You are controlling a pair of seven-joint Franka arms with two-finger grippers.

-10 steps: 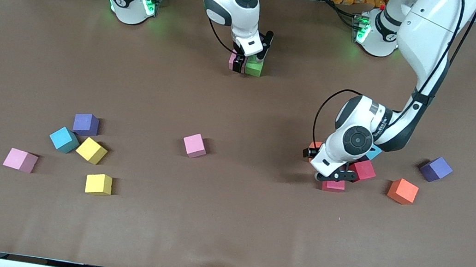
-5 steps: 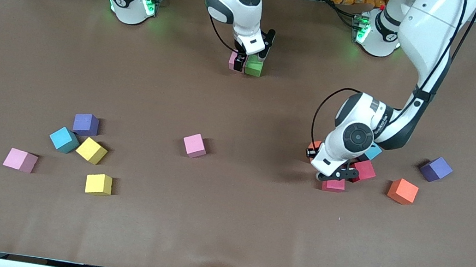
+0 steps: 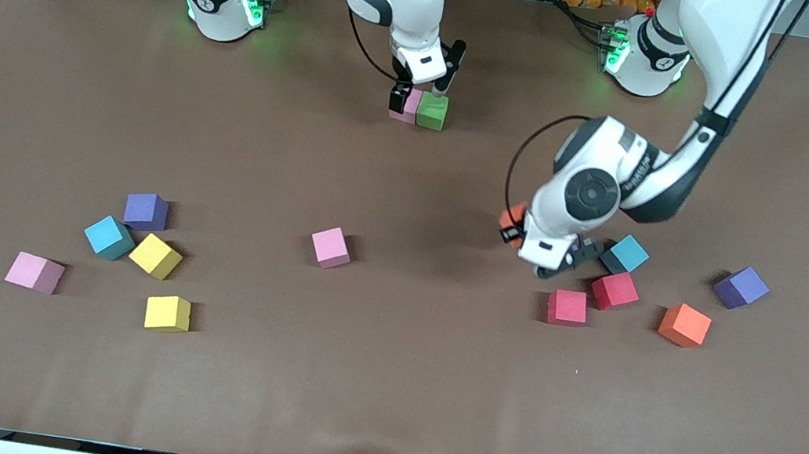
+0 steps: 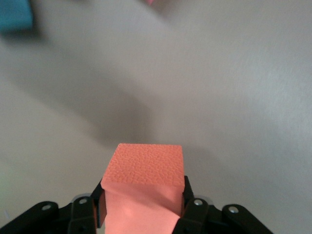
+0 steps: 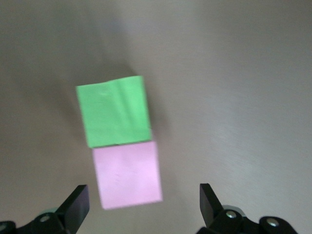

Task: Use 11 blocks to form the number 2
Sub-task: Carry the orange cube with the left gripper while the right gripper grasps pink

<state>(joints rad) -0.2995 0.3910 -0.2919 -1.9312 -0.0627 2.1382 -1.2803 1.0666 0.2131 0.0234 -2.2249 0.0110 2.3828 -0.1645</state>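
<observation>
Blocks: the left hand (image 3: 517, 229) has just clamped an orange block (image 4: 144, 183) and lifted it off the tabletop (image 3: 383, 382); the right hand (image 3: 416, 96), fingers wide and empty, has risen from the touching pink block (image 3: 410, 105) and green block (image 3: 433, 111), the number's start.

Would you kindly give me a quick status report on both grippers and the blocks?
Left gripper shut on orange block, lifted over the table. Right gripper open above pink and green blocks, touching side by side. Nothing in the way.
</observation>
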